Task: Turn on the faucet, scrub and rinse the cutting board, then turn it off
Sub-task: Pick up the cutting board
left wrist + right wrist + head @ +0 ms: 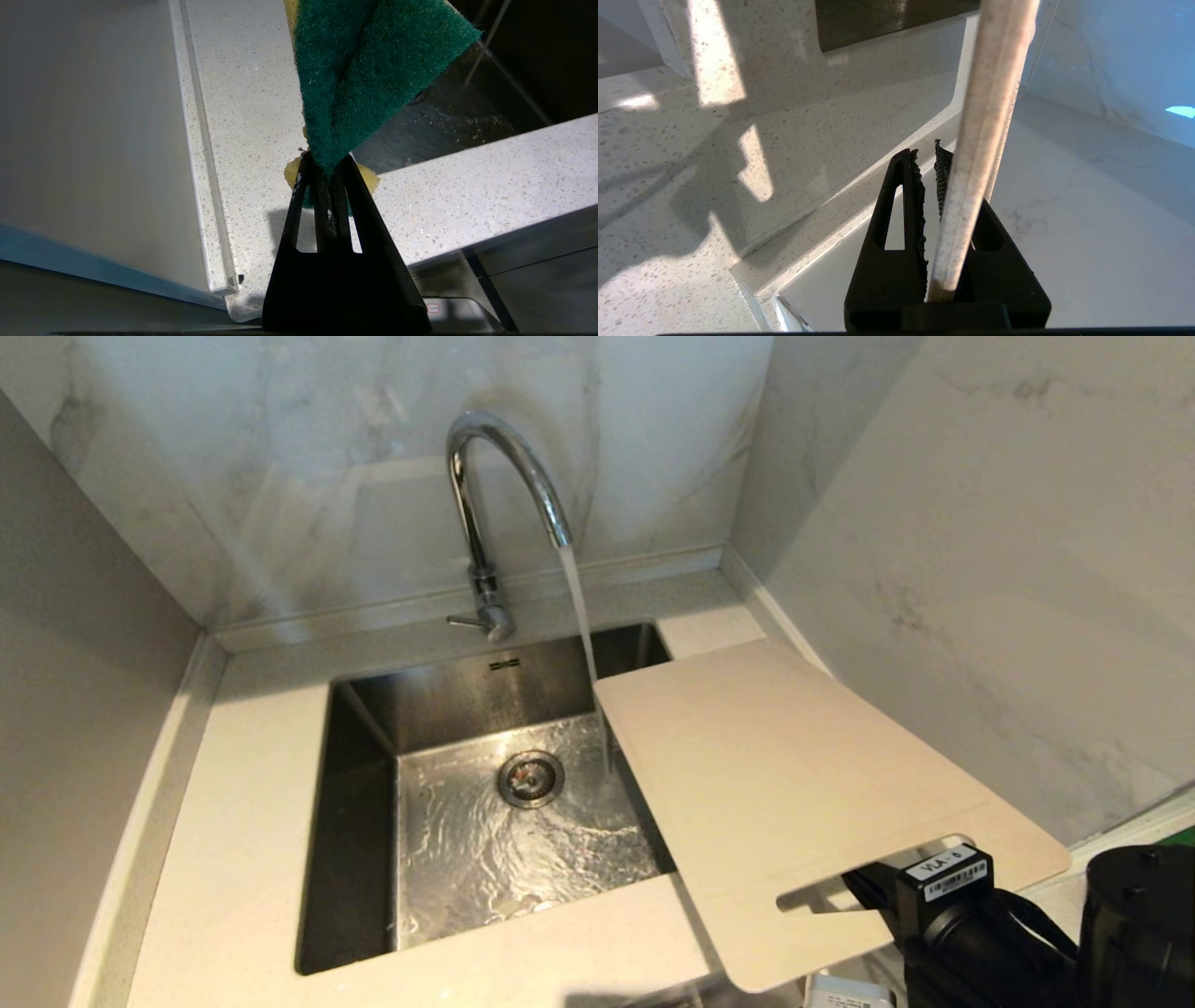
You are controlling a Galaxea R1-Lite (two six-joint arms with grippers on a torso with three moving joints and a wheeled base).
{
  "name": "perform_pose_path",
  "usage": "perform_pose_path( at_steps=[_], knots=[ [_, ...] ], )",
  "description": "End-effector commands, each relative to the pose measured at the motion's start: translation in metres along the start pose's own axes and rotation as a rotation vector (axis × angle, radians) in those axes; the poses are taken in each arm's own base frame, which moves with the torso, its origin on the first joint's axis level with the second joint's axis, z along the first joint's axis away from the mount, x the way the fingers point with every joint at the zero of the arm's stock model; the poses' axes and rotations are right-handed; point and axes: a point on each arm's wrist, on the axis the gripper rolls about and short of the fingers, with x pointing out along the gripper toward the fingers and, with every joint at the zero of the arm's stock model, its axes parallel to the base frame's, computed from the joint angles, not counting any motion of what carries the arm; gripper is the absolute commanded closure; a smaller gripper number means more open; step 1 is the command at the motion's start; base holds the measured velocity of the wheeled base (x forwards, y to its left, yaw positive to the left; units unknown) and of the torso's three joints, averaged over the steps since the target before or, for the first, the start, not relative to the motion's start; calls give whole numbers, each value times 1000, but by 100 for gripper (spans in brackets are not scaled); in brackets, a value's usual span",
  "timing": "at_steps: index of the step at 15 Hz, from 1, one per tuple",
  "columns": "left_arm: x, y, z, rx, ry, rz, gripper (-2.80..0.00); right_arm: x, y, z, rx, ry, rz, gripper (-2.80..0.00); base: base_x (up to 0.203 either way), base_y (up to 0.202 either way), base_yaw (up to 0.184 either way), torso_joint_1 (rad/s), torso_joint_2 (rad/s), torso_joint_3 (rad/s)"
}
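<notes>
The chrome faucet (485, 504) is running, and its stream (581, 616) falls into the sink right beside the far left corner of the cutting board (784, 775). The cream board is lifted and tilted over the right counter and the sink's right edge. My right gripper (927, 161) is shut on the board's near end by the handle slot, with the board's edge (985, 116) seen end-on deep between the jaws. My left gripper (324, 163) is parked over the counter's front left corner, shut on a green and yellow sponge (369, 65). The faucet's lever (462, 621) sticks out to the left.
The steel sink (364, 709) has water swirling round its drain (530, 778). Speckled white counter (243, 803) surrounds it. Marble walls close in behind and to the right (980, 569), and a grey panel stands on the left.
</notes>
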Motion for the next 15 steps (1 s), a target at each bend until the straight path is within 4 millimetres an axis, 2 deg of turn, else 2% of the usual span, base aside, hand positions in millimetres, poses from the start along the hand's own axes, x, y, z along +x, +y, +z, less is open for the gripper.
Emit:
perform_pose_path(
  at_steps=[1, 7, 15],
  knots=[
    [0, 0, 0, -1, 1, 0, 0, -3, 0, -1, -7, -2, -11, 0, 0, 0, 0, 0, 0, 0],
    [0, 0, 0, -1, 1, 1, 0, -4, 1, 2, -17, -69, -14, 0, 0, 0, 0, 0, 0, 0],
    [0, 0, 0, 0, 0, -1, 0, -8, 2, 5, -163, -282, -33, 0, 0, 0, 0, 0, 0, 0]
  ],
)
